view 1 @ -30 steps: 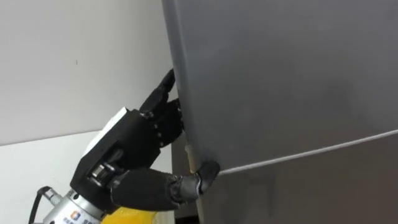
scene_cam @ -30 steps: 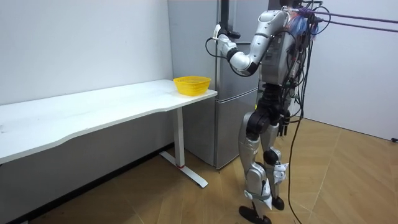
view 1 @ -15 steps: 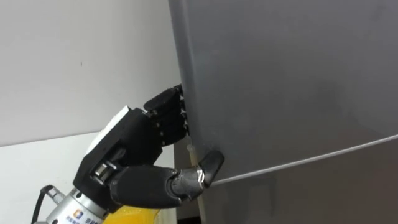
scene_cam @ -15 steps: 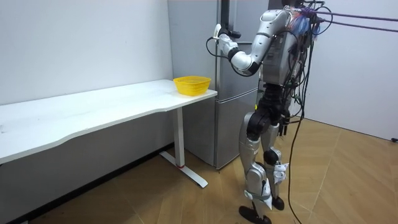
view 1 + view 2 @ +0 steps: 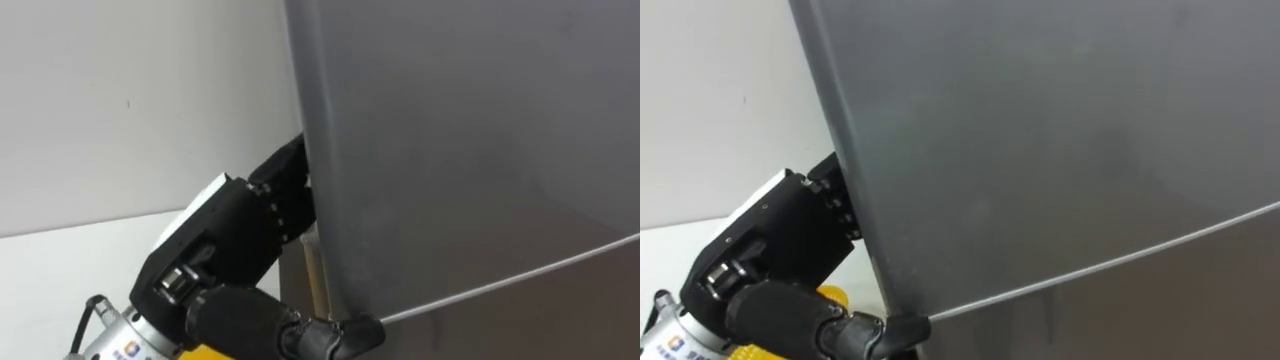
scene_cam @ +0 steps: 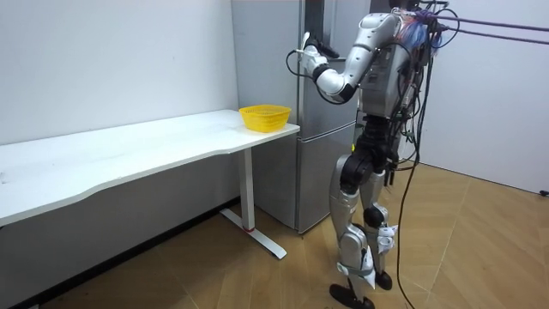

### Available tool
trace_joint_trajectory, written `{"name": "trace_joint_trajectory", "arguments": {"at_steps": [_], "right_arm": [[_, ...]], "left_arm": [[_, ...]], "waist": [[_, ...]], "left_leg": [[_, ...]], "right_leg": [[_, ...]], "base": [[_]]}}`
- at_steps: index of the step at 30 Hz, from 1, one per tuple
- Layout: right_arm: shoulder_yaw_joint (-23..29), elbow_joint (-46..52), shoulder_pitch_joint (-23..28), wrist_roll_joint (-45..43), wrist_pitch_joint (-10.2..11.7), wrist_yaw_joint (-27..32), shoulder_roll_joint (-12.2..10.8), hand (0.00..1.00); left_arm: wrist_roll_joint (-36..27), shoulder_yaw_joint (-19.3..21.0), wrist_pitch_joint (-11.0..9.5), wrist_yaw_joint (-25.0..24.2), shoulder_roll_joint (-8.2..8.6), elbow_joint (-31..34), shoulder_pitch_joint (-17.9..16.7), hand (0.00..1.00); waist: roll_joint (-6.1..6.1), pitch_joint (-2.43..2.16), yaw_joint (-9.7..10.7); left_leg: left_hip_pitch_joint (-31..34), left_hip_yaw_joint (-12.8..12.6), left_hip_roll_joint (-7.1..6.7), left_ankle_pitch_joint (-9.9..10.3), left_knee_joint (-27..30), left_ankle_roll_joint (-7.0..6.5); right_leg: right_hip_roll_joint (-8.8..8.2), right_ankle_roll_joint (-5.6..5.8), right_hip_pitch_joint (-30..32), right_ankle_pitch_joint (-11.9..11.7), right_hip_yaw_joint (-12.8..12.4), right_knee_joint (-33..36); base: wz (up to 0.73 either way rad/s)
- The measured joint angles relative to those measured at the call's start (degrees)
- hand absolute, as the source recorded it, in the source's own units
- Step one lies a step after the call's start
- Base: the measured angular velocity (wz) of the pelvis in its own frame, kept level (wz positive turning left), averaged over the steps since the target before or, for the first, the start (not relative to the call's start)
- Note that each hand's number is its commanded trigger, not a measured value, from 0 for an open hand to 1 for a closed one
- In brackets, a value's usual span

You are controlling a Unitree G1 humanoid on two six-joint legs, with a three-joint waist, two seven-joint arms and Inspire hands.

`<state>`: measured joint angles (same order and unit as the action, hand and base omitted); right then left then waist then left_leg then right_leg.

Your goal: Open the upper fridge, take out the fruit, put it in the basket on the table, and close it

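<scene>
stands upright on the wooden floor (image 6: 257,275) right in front of the grey fridge (image 6: 270,60), just past the end of the white table (image 6: 129,154). raises the left arm, bent at the elbow, and sets the left hand (image 5: 235,245) against the left edge of the upper fridge door (image 5: 470,150), low on that edge, just above the thin pale seam (image 5: 520,278) that crosses the fridge front. reaches round the edge with the far part of the hand, out of sight behind the grey panel, so cannot tell whether closed on the door or merely lying against it. lays the thumb (image 5: 350,333) across the door's bottom corner, right at the seam's end, touching the panel. turns the black back of the hand toward the camera, in front of the white wall (image 5: 130,110). cannot tell from either eye view whether the door is ajar or flush with the lower panel (image 5: 560,325). finds the task's thing, the upper door, directly ahead, at about shoulder height in the room view. finds a yellow basket (image 6: 264,117) on the table's end nearest the fridge, well below the raised hand, and a sliver of the same yellow just under the wrist in the eye views.
</scene>
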<state>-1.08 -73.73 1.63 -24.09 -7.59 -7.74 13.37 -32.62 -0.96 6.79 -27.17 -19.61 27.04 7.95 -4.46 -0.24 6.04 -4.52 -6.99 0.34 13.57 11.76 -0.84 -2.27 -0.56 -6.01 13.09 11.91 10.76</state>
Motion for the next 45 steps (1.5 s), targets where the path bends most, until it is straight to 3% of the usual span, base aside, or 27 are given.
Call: {"name": "trace_joint_trajectory", "arguments": {"at_steps": [6,11,20,25,28,33,40,45], "right_arm": [[-0.1,0.0,-0.4,-1.2,0.0,0.1,0.1,0.0],[-0.7,-0.5,-0.7,-1.1,0.1,0.0,0.2,0.0],[-2.8,-1.9,-1.7,-1.1,0.0,-1.8,0.3,0.0],[-3.3,-2.1,-1.7,-1.1,0.0,-2.5,0.4,0.0],[-3.3,-2.2,-1.7,-1.1,0.0,-2.9,0.7,0.0],[-3.3,-2.2,-2.2,-0.8,0.1,-3.0,1.4,0.0],[-4.2,-2.0,-2.5,-0.1,0.5,-2.8,1.9,0.0],[-4.5,-2.0,-2.5,2.0,0.5,-2.9,1.9,0.0]], "left_arm": [[-2.3,-1.0,0.3,-0.8,-1.99,0.1,1.7,0.0],[-2.8,-2.2,0.2,-0.8,-2.04,0.7,2.5,0.0],[-5.5,-5.8,0.2,-1.5,-2.06,3.1,3.1,0.0],[-6.7,-9.6,0.3,-3.0,-1.67,3.1,7.9,0.0],[-8.6,-11.5,0.3,-5.0,-1.42,3.3,10.5,0.0],[-10.8,-13.8,0.3,-7.6,-1.27,4.6,12.4,0.0],[-13.3,-15.6,0.2,-9.5,-0.63,4.7,14.3,0.0],[-14.1,-15.8,0.2,-9.6,0.3,4.6,15.6,0.0]], "waist": [[-0.52,-0.07,0.1],[-1.13,0.0,0.1],[-1.13,0.04,0.1],[-1.03,0.13,0.2],[-1.71,-0.27,0.6],[-1.73,-0.25,1.7],[-0.08,0.75,3.0],[0.09,0.76,3.1]], "left_leg": [[1.3,-2.2,0.22,0.0,1.2,-0.02],[2.4,-2.2,0.05,0.0,1.9,-0.09],[3.0,-2.4,-0.26,-0.4,1.9,-0.73],[2.9,-2.6,-0.23,-0.5,1.9,-0.91],[2.7,-3.3,-0.15,-0.5,1.8,-0.89],[1.8,-3.9,0.0,-0.5,1.1,-0.87],[1.5,-4.6,0.01,-0.5,0.9,-0.87],[1.5,-4.9,0.02,-0.5,0.9,-0.87]], "right_leg": [[-0.22,0.26,0.3,-0.2,0.7,-0.2],[-0.52,0.58,1.0,-0.4,0.9,-0.1],[-0.89,0.94,1.2,-0.7,1.2,-0.1],[-0.83,0.92,1.2,-0.7,0.9,-0.2],[-0.8,0.91,1.3,-0.7,0.5,-0.1],[-0.62,0.83,1.1,-0.7,-0.5,-0.1],[-0.64,0.82,1.1,-0.7,-0.9,-0.1],[-0.63,0.83,1.3,-0.7,-1.2,-0.1]], "base": [[0.09],[0.04],[0.03],[-0.02],[-0.09],[-0.13],[-0.03],[-0.01]]}}
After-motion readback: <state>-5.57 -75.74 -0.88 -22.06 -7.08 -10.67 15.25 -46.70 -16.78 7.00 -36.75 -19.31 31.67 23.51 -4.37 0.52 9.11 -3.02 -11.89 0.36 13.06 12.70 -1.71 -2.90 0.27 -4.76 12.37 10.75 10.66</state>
